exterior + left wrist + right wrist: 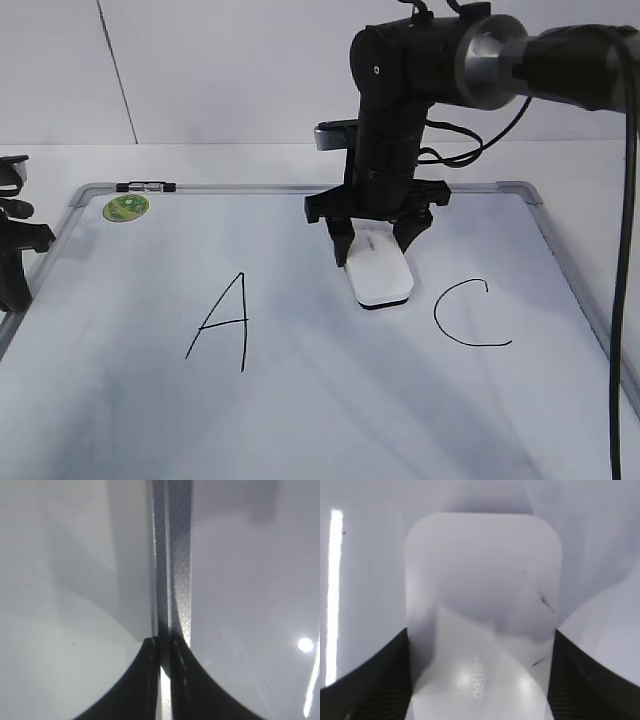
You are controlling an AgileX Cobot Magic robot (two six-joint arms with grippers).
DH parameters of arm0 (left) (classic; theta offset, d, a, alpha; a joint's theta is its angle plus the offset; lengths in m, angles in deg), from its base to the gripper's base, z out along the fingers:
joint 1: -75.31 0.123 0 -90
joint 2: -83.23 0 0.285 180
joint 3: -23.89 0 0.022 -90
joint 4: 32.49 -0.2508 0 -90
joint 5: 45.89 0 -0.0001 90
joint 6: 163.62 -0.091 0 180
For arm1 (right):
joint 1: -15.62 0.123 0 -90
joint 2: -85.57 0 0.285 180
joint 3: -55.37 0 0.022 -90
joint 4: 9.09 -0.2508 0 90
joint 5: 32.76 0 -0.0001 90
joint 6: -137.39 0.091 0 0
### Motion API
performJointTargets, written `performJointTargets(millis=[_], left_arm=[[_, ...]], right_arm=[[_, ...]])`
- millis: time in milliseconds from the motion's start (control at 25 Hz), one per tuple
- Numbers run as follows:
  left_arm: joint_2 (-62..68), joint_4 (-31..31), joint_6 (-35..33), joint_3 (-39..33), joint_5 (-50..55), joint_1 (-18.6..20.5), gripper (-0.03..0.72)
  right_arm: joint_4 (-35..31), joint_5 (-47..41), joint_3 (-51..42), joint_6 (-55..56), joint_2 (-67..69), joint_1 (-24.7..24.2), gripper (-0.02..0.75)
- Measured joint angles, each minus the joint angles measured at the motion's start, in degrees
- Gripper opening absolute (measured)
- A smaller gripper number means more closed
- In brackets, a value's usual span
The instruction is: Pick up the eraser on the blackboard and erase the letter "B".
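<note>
Eraser [378, 272] lies flat on the blackboard [300, 400] between "A" [225, 320] and "C" [470, 315], where no "B" stroke shows; it may lie beneath or already be wiped. Right gripper [376, 238] straddles its far end, jaws against both long sides, seemingly gripping it. To wipe well, I would keep the felt pressed flat and stroke evenly, clear of both neighbours. Right arm descends steeply from upper right, wrist near vertical. Left gripper [164, 680], jaws closed, hangs over the board's left frame.

White table [250, 160], pale seamed wall [200, 70]
</note>
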Motion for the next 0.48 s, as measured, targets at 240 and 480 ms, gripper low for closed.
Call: performJointTargets(millis=[240,480], left_arm=[[0.0,0.0,0.0,0.0,0.0,0.0,0.021],[0.0,0.0,0.0,0.0,0.0,0.0,0.021]], right_arm=[[0.2,-1.4,2.7,0.0,0.8,0.0,0.524],[1.3,-1.2,10.0,-0.3,1.5,-0.4,0.524]])
